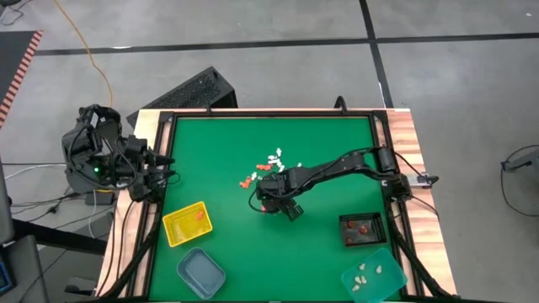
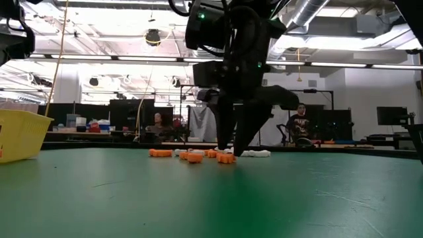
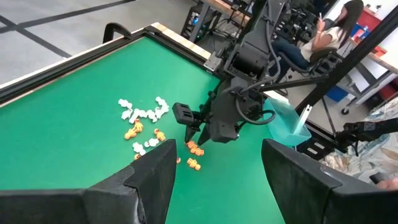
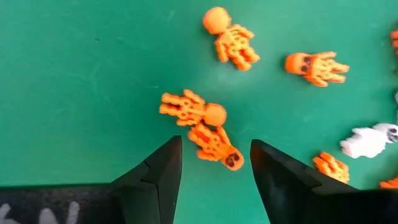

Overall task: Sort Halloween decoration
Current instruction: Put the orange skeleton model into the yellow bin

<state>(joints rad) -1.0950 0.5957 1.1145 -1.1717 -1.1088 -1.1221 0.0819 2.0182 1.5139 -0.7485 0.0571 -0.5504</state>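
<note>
The orange skeleton [image 4: 214, 145] I want lies low-centre in the right wrist view, touching a second one [image 4: 189, 109]. My right gripper [image 4: 215, 163] hangs spread around it, mid-table. I'd come straight down and pinch only the lower figure. The left gripper [image 1: 160, 167] waits at frame left, spread.

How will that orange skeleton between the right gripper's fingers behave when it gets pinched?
The orange skeleton looks like small, probably light moulded plastic, so likely stiff. It lies flat on the mat, so unlikely to roll. It touches a second skeleton, so the open right gripper may nudge that one.
</note>
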